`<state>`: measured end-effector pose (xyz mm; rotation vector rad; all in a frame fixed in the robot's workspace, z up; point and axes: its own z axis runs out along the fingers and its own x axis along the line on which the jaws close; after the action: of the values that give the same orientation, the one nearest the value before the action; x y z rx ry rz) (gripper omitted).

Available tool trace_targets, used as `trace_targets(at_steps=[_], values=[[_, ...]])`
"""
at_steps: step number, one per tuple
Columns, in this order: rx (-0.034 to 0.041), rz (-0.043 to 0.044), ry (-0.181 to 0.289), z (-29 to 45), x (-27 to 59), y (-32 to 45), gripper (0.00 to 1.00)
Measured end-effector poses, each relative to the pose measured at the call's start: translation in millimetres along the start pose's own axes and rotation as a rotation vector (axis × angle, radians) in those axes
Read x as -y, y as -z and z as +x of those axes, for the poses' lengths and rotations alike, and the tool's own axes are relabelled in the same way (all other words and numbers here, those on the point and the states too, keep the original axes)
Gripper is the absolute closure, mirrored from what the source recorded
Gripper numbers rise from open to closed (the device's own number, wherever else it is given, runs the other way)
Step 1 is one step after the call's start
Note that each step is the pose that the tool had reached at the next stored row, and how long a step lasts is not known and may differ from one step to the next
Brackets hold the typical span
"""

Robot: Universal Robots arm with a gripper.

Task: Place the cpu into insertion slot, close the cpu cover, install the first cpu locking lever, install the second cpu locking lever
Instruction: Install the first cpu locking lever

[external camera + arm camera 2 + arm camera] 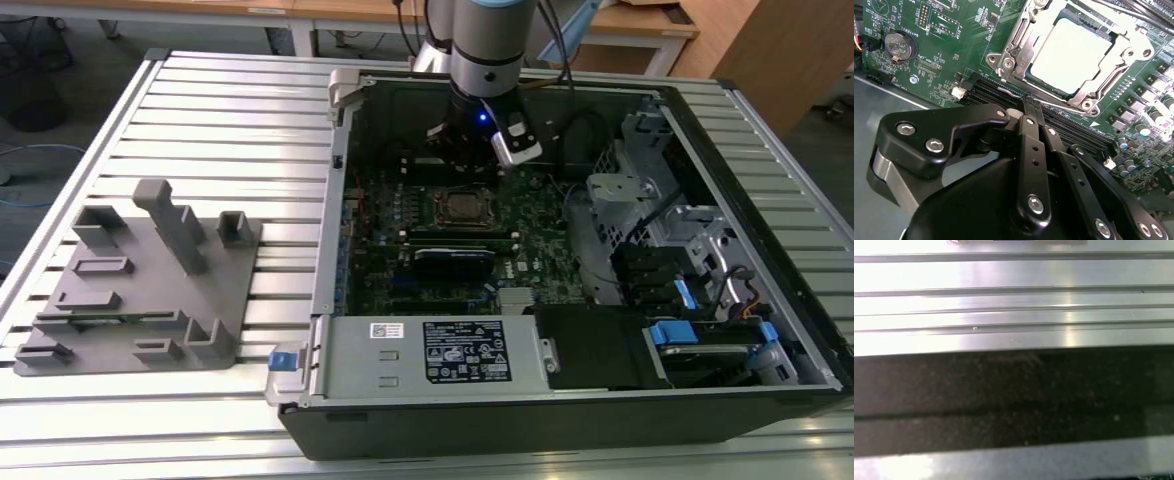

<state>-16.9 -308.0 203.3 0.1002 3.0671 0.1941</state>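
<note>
Gripper (pixel 1029 107) is closest to the lens in the second wrist view. Its black fingers (pixel 1030 150) are pressed together with nothing between them that I can see, so I read it as a pushing tool here, not a carrier. The tips sit at the near edge of the insertion slot (pixel 1089 22), right by a thin metal rod (pixel 1074 109) running along that edge. I take the rod for one of the locking levers, but I can't confirm contact. The cpu (pixel 1071 52) lies flat in the slot, pale face up, framed by the cpu cover (pixel 1013 50), which looks folded down over its edges. My read is that placement and cover are done and the work is at the lever stage. Whether either lever is hooked under its catch, I cannot tell. Closed fingers make sense here, since a narrow tip fits between the socket and the memory slots (pixel 989 90) without snagging the motherboard (pixel 929 65). In the exterior view the arm (pixel 481 40) stands near vertical inside the open computer case (pixel 334 200), with the gripper just above the cpu, toward the far wall. The grey fixture (pixel 147 280) sits well apart on the slatted table (pixel 214 110) and plays no part in this step.
</note>
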Motion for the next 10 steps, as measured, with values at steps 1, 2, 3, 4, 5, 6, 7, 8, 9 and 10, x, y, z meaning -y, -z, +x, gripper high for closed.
trace_targets(at_steps=[1, 2, 3, 4, 5, 6, 7, 8, 9, 10], values=[[0.0000, 0.0001, 0.000, 0.0, 0.0, 0.0, 0.89], [0.0000, -0.0001, 0.000, 0.0, 0.0, 0.0, 0.89], [0.0000, -0.0004, 0.000, 0.1, 0.0, 0.1, 0.89], [0.0000, -0.0010, 0.000, 0.1, 0.0, 0.1, 0.89], [0.0001, -0.0015, 0.000, 0.1, 0.0, 0.1, 0.89], [0.0001, -0.0020, 0.000, 0.1, 0.0, 0.1, 0.89], [0.0002, -0.0023, 0.000, 0.1, 0.0, 0.1, 0.89], [0.0006, -0.0026, 0.000, 0.1, 0.2, 0.1, 0.89], [0.0008, -0.0027, 0.000, 0.2, 0.4, 0.1, 0.89], [0.0012, -0.0026, 0.000, 0.2, 0.6, 0.2, 0.89]])
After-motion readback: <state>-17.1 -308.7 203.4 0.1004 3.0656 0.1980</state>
